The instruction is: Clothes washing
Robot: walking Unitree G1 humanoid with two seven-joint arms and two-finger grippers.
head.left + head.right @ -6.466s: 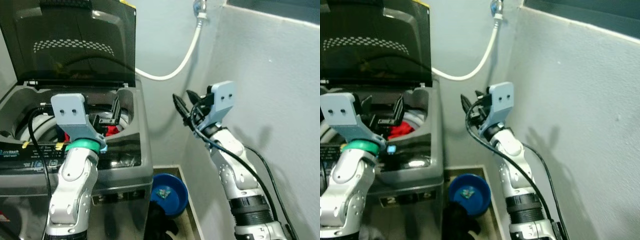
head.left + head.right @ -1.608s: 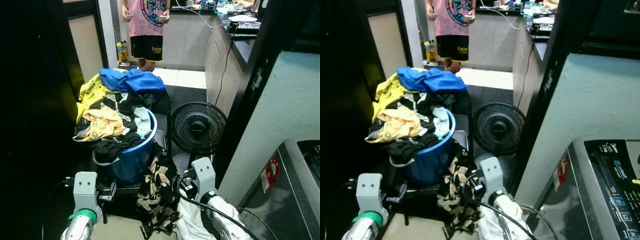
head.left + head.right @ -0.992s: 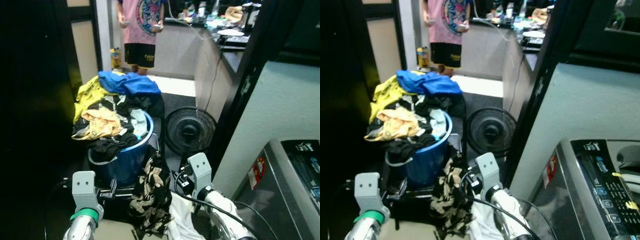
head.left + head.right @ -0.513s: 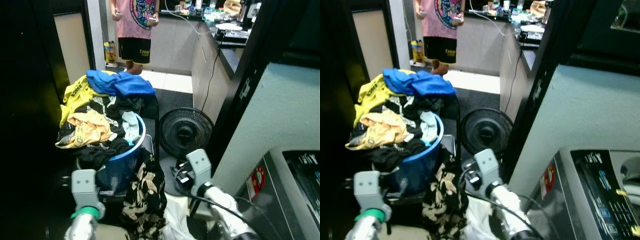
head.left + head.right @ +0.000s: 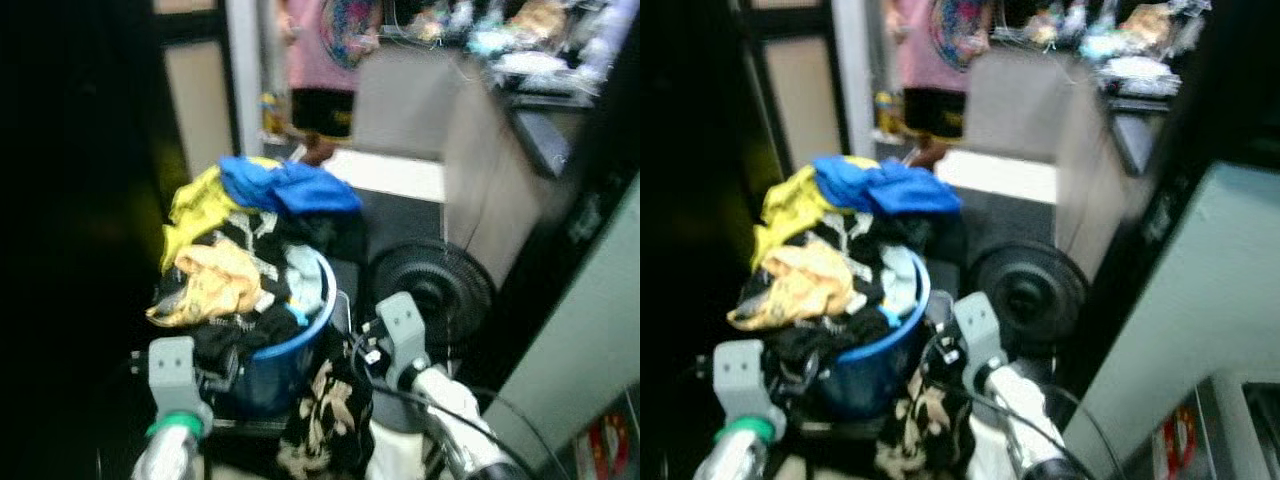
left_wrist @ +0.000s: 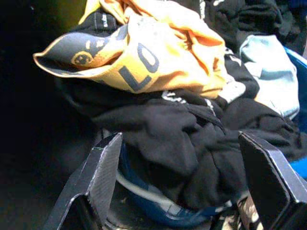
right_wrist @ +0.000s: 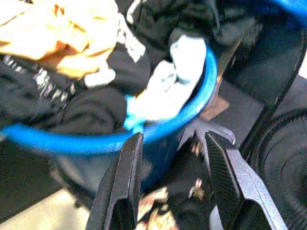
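The clothes (image 5: 235, 275) heaped over the rim of the blue basket (image 5: 300, 345) look soft, light and floppy (best pinched at a raised fold), with both the left gripper (image 6: 182, 191) and right gripper (image 7: 170, 187) spread apart beside it

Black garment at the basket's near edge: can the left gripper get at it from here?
Probably yes. The left gripper is open, and the black garment lies between its fingers, draped over the blue basket rim with nothing covering it.
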